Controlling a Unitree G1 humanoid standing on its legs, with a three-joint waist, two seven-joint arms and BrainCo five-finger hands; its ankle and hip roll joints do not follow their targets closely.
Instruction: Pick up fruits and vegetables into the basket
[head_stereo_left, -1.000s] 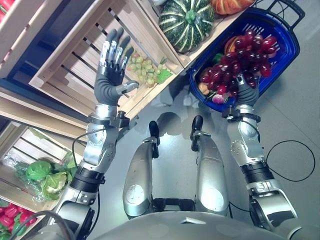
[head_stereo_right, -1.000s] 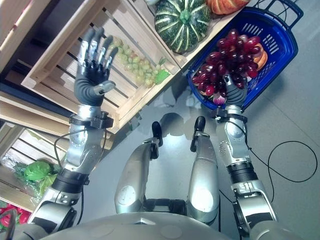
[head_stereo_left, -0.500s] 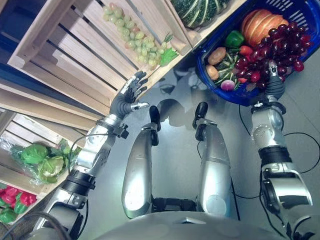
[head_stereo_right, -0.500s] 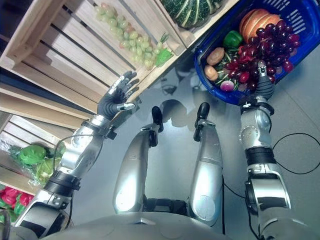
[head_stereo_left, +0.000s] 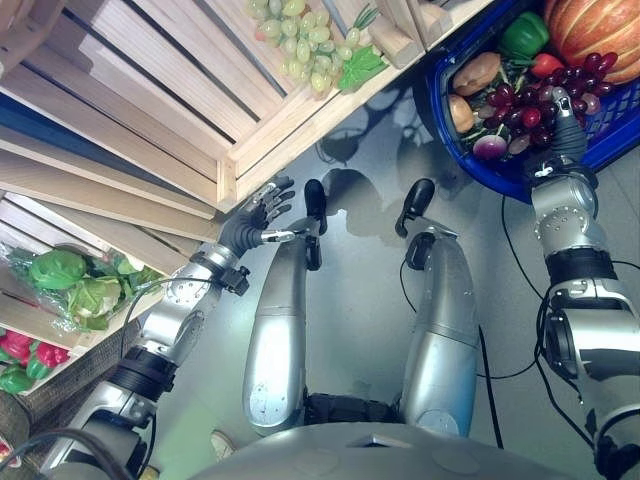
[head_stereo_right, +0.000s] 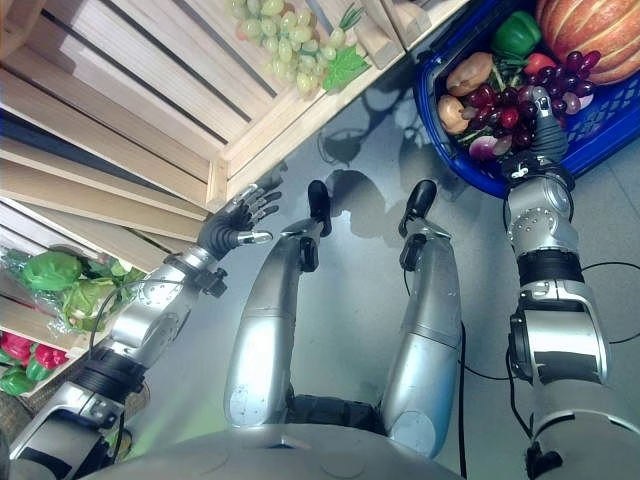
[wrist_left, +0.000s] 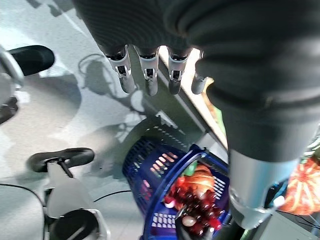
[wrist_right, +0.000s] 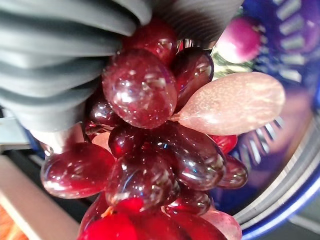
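Observation:
A blue basket (head_stereo_left: 498, 186) stands on the floor at the upper right. It holds a potato (head_stereo_left: 477, 72), a green pepper (head_stereo_left: 525, 35), an orange pumpkin (head_stereo_left: 600, 25) and more. My right hand (head_stereo_left: 566, 135) reaches into it, curled round a bunch of red grapes (head_stereo_left: 525, 95). The right wrist view has those grapes (wrist_right: 145, 150) pressed against the hand. My left hand (head_stereo_left: 250, 220) hangs open and holding nothing below the corner of a wooden crate (head_stereo_left: 180, 90). A bunch of green grapes (head_stereo_left: 300, 40) lies in that crate.
Wooden crates are stacked along the left. A lower one holds bagged leafy greens (head_stereo_left: 75, 290), with red peppers (head_stereo_left: 15, 348) beneath. Grey floor lies between the crates and the basket.
The camera has shifted. My left hand has dropped from inside the crate to below its corner. My right hand has lowered the red grapes into the basket.

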